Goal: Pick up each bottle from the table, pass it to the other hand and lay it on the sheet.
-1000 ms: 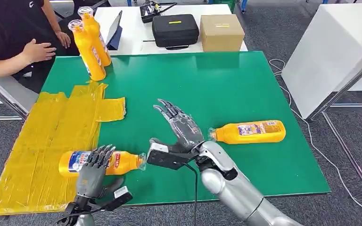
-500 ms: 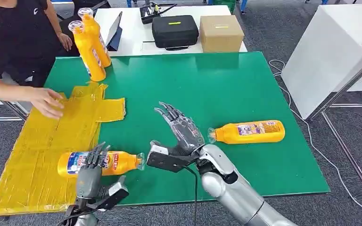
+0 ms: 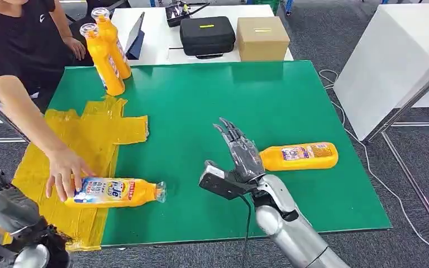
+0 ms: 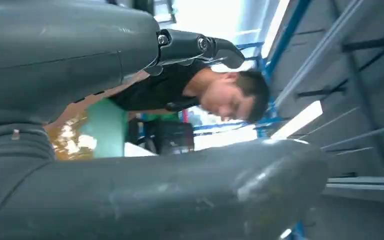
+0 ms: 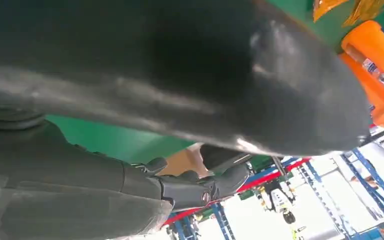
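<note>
A green table (image 3: 240, 95) fills most of the head view, with a crinkled yellow sheet (image 3: 67, 139) spread over its left side. At the sheet's near right edge one orange bottle (image 3: 114, 192) lies on its side, body on the sheet and cap end reaching onto the green; a person's hand (image 3: 64, 170) rests on its base end. A second lying bottle (image 3: 297, 157) sits on the bare green to the right, well apart from the sheet. Two more upright bottles (image 3: 105, 47) stand together at the far left corner, just beyond the sheet. All the bottles look full of orange liquid and capped; how tight the caps are cannot be told.

The right hand (image 3: 240, 153) is raised with fingers spread and holding nothing, just beside the cap end of the lying bottle on the right, not clearly touching it. The left hand (image 3: 0, 192) is low at the near left, off the table edge, fingers apart and empty.

Judged from this, one bottle is delivered and the step in hand is the reach for the next. The coming move calls for closing the right hand around that bottle's body, lifting, and bringing the left hand up to receive it
</note>
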